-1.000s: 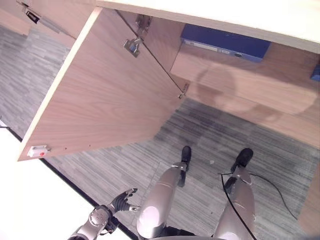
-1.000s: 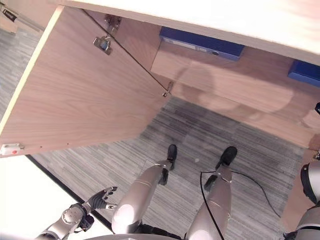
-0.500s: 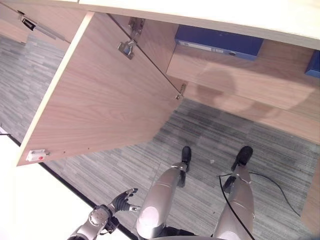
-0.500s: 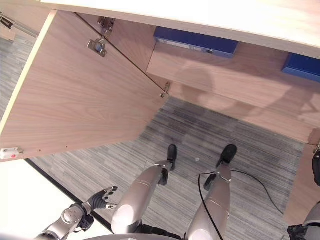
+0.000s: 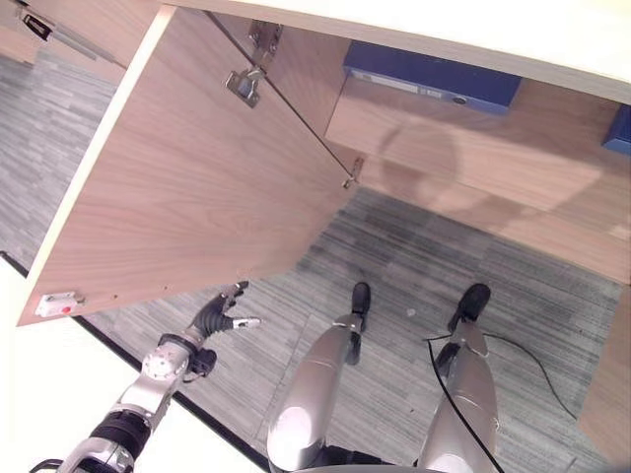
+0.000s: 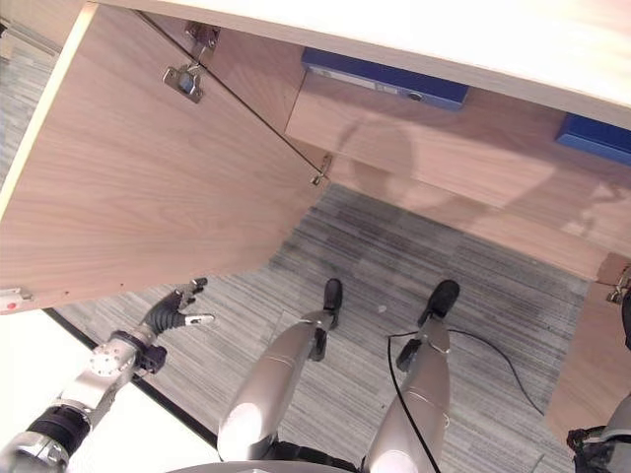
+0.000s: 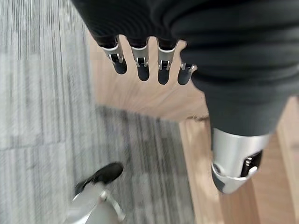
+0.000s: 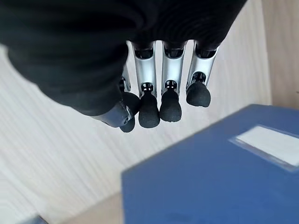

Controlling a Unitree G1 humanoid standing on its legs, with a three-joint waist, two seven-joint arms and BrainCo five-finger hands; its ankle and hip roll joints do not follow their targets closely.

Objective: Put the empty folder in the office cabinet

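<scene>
The office cabinet [image 5: 463,158] stands before me with its wooden door [image 5: 197,187] swung wide on the left. A blue folder [image 5: 432,79] lies on the shelf inside, and a second blue folder [image 6: 596,133] lies further right. My left hand [image 5: 219,313] hangs just below the door's lower edge, fingers relaxed and holding nothing; in the left wrist view its fingers [image 7: 140,65] point toward a wood panel. In the right wrist view my right hand [image 8: 161,93] hovers with curled fingers above a blue folder [image 8: 210,177] with a white label, lying on a pale surface.
Grey striped carpet [image 5: 414,256] covers the floor in front of the cabinet. The cabinet's pale top [image 5: 444,30] runs across the upper edge. A white surface [image 5: 39,394] sits at the lower left, bordered by a dark strip.
My left hand has moved forward toward the door's lower edge. The camera has shifted slightly.
</scene>
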